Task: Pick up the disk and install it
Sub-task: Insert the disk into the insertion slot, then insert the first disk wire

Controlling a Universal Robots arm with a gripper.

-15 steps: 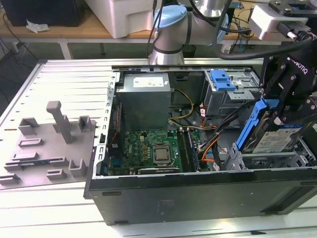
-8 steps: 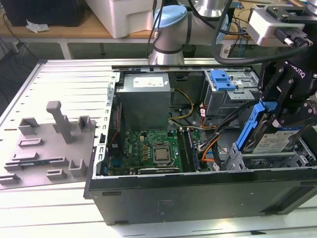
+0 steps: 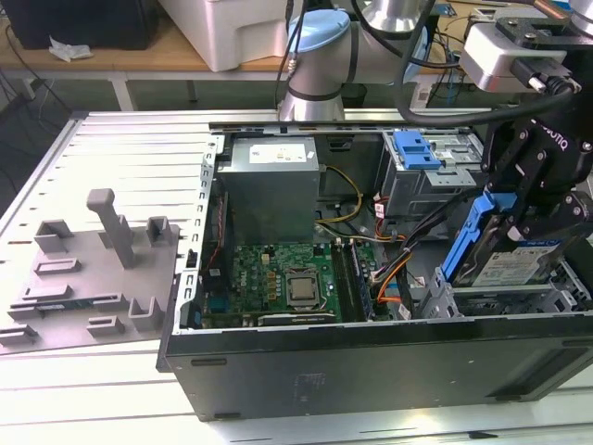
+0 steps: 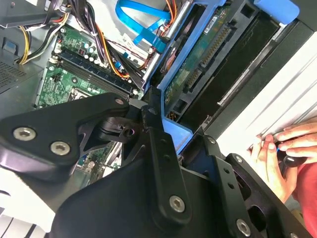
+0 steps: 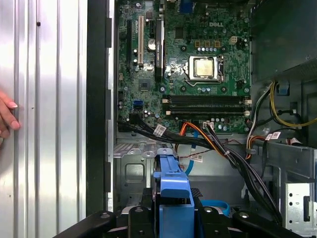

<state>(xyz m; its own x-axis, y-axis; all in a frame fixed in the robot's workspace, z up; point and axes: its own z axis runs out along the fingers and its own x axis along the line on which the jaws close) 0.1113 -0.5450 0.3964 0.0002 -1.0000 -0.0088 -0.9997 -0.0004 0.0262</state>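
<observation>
Treat pick-up as done and installation as the step in hand, judged partway.

Locate the disk (image 3: 508,264) at the right of the frame in the exterior view. Note it lifted clear of the desk (image 3: 120,148) and tilted label-up over the drive cage (image 3: 500,298), in the lower right corner of the open computer case (image 3: 371,366). Cannot tell whether its lower edge touches the cage rails.

Read the jaws as clamped on the disk across its blue carrier frame (image 3: 466,236). Confirm in the first wrist view: blue frame end (image 5: 173,196) pinched between the black fingers (image 5: 136,218).

Judge seating as not yet complete. Expect it to call for levelling the disk to the rails and holding the circuit-board face (image 4: 198,54) and its connector edge square to the opening.

Clearances:
- Toward frame centre, just beside the cage: cable bundle (image 3: 394,269). Risk of snagging, as a judgement.
- Toward the lower frame edge: case wall, close along the cage.
- Toward the upper frame edge: second blue bracket (image 3: 414,148) on the neighbouring bay, near.
- Outside the case wall, on the desk: a person's hand (image 4: 285,146), seen in both wrist views (image 5: 7,116). Keep travel inside the case outline.
- Open room: above the case. Motherboard (image 3: 296,283) and grey fixture (image 3: 93,269) well apart, toward the left.
</observation>
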